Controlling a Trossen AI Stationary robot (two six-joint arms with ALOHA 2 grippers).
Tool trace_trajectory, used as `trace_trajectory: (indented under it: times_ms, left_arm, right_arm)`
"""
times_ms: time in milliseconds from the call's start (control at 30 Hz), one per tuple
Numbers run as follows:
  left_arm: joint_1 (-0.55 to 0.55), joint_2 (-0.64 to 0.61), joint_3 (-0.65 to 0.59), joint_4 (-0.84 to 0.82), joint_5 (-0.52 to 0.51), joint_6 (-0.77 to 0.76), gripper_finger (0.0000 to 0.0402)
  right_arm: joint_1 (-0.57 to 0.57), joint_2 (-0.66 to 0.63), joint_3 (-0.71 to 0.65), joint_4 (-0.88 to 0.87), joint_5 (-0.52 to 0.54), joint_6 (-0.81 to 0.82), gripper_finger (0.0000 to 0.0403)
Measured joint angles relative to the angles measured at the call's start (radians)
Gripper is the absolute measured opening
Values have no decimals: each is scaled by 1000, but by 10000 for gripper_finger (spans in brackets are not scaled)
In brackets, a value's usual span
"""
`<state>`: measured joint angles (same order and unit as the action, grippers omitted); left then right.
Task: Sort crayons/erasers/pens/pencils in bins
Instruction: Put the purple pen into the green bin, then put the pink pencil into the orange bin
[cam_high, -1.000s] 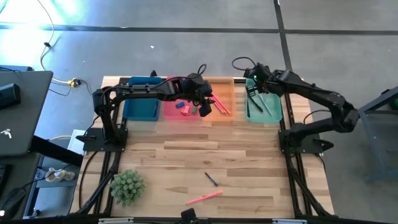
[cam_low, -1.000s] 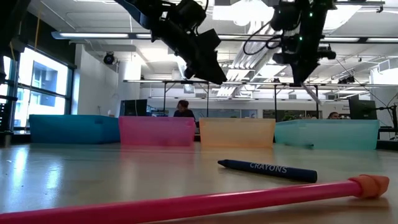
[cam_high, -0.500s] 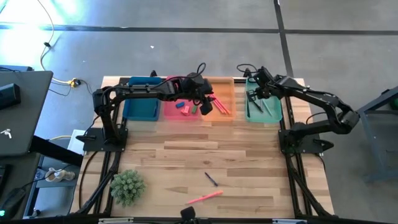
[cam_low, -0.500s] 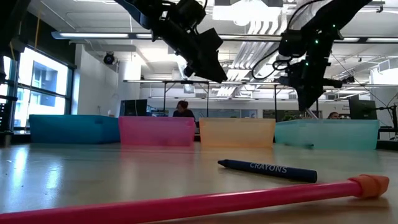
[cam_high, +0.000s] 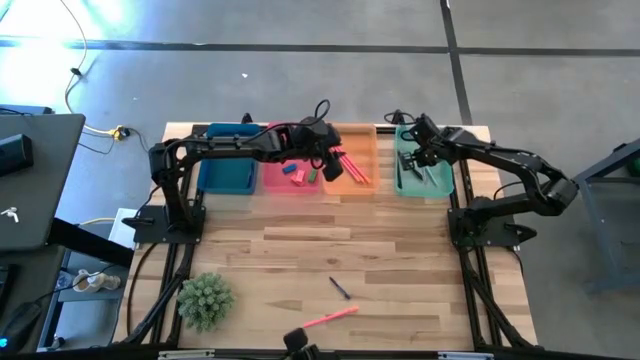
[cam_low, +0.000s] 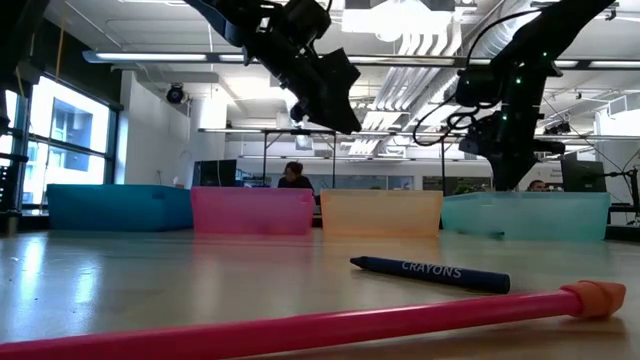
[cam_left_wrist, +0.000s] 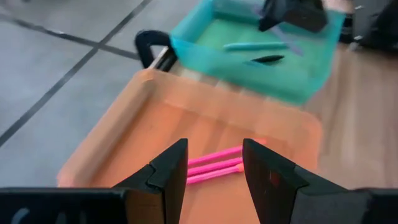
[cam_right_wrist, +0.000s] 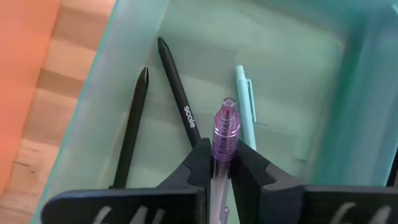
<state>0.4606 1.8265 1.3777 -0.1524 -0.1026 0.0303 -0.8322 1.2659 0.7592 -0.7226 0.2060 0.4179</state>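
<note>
My right gripper (cam_right_wrist: 225, 163) is shut on a purple see-through pen (cam_right_wrist: 224, 134) over the teal-green bin (cam_high: 425, 182), where two black pens (cam_right_wrist: 177, 99) and a teal pen (cam_right_wrist: 247, 102) lie. My left gripper (cam_left_wrist: 214, 167) is open and empty above the orange bin (cam_left_wrist: 155, 118), over pink pencils (cam_left_wrist: 214, 163) on its floor. The pink bin (cam_high: 290, 185) holds blue (cam_high: 287, 170), pink (cam_high: 297, 179) and green (cam_high: 311, 176) erasers. The blue bin (cam_high: 225, 175) stands leftmost. A blue crayon (cam_high: 340, 288) and a pink pencil (cam_high: 328, 319) lie on the near part of the table. My right gripper pinches the purple pen's barrel (cam_right_wrist: 222, 155) between its two fingers. The pen lies along the fingers, and its grip and tip end (cam_right_wrist: 226, 112) sticks out past the fingertips. The fingers slant down into the teal-green bin from above. The pen is held clear above the pens there.
The four bins stand in a row along the table's far edge. A small green plant (cam_high: 205, 300) stands at the near left corner. In the low view the crayon (cam_low: 430, 273) and pink pencil (cam_low: 300, 325) lie close in front. People show in the room behind.
My right gripper has carried the purple pen down and toward the table's near edge, from above the teal-green bin's far rim to low over the bin's middle. It stays shut on the pen.
</note>
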Motion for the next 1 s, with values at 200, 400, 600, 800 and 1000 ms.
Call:
trace_trajectory:
  times_ms: [200,400,600,800,1000]
  left_arm:
    - [10,-40,0,-108,-70,28,140]
    - [20,-142,0,-266,-158,31,140]
    - [49,-274,0,-412,-174,26,140]
    - [75,-362,-13,-536,-175,-40,140]
    - [44,-393,-149,-548,-171,-106,140]
  right_arm:
    - [0,0,-9,1,-1,-28,58]
    - [0,0,-9,2,21,1,128]
    - [1,-28,-9,2,-36,28,145]
    - [19,-108,-9,36,-127,78,145]
    - [126,-187,-9,192,-153,136,145]
